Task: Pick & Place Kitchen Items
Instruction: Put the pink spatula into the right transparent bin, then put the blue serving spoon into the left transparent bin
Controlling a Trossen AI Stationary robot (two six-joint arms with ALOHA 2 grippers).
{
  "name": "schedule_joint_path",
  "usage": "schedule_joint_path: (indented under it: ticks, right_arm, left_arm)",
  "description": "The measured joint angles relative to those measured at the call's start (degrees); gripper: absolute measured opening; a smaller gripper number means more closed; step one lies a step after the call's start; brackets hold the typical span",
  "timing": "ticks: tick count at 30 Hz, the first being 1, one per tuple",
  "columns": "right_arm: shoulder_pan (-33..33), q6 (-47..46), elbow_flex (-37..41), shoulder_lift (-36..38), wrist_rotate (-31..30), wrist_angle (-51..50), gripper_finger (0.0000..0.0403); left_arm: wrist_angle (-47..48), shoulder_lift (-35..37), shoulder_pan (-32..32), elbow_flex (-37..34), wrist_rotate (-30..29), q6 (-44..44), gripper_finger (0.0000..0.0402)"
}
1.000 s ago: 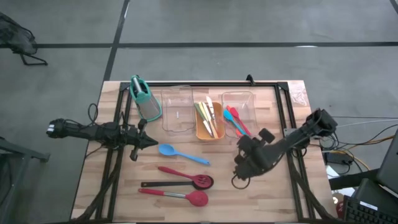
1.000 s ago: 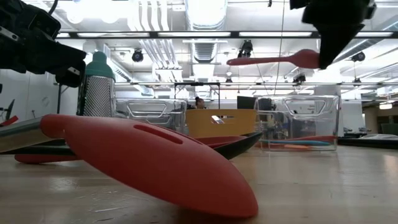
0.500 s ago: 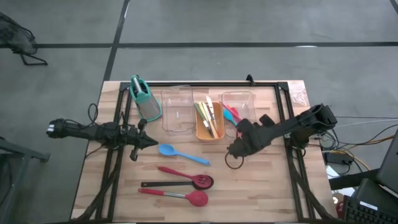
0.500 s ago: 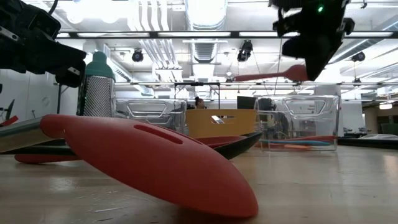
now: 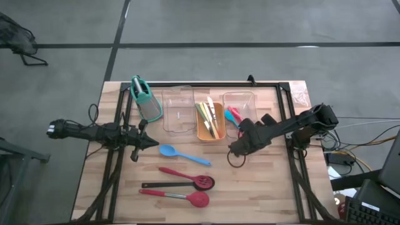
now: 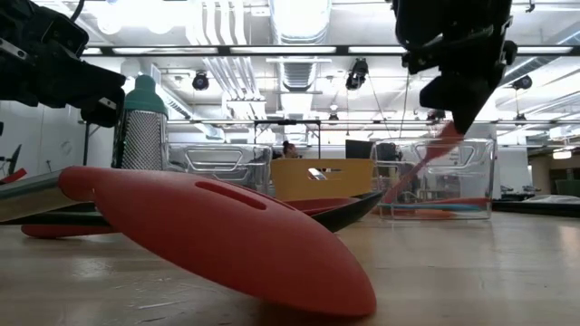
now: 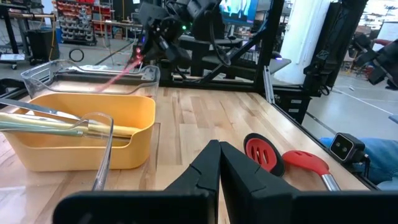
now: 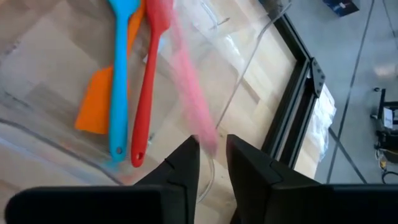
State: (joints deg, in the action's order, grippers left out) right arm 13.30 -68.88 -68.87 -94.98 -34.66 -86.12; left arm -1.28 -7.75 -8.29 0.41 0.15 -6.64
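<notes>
My right gripper (image 8: 211,149) hovers open over the near end of the right clear tray (image 5: 240,100). A blurred pink utensil (image 8: 183,74) slants from its fingertips down into that tray, beside a blue spatula (image 8: 118,74), a red one (image 8: 146,93) and an orange piece (image 8: 93,106) lying on its floor. In the low view the pink utensil (image 6: 419,165) hangs slanted below the gripper (image 6: 458,113). On the table lie a blue spoon (image 5: 184,154) and two red-headed spoons (image 5: 199,182) (image 5: 197,199). My left gripper (image 5: 150,142) waits shut at the table's left. My right gripper has the pink utensil's upper end (image 8: 204,138) between its parted fingertips, close to one finger (image 8: 186,158). I cannot tell whether it touches. The fingers slant down from above, and the utensil's other end (image 6: 391,197) points down into the tray.
An orange tray (image 5: 210,132) with pale utensils and an empty clear tray (image 5: 178,111) stand left of the right tray. A teal-and-grey holder (image 5: 145,99) stands at the far left. A black frame (image 5: 290,125) runs along the table's edges.
My right gripper has gone toward the table's far edge and a little down, to the right clear tray. The pink utensil, level below the gripper before, has tipped: its free end has dropped toward the tray while its other end stays at the fingers.
</notes>
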Motion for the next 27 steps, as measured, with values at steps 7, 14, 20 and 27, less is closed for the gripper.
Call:
schedule_joint_path:
  ticks: [7, 14, 20, 27]
  right_arm:
    - [0.05, -0.1, 1.79, -0.02, -0.05, 0.81, 0.0102]
    - [1.58, 4.3, 0.28, 0.25, -2.6, 2.43, 0.0088]
    - [3.24, 21.39, 0.97, 5.87, -3.81, 23.79, 0.0016]
    - [2.95, 46.45, 12.29, 15.67, 4.57, 61.15, 0.0008]
  left_arm:
    - [0.0, 0.0, 0.0, 0.0, 0.0, -0.02, 0.0012]
    - [0.0, -0.01, 0.0, 0.0, 0.01, -0.01, 0.0012]
    - [0.0, 0.0, 0.0, 0.0, 0.0, 0.0, 0.0012]
    - [0.0, 0.0, 0.01, 0.02, 0.02, 0.0, 0.0012]
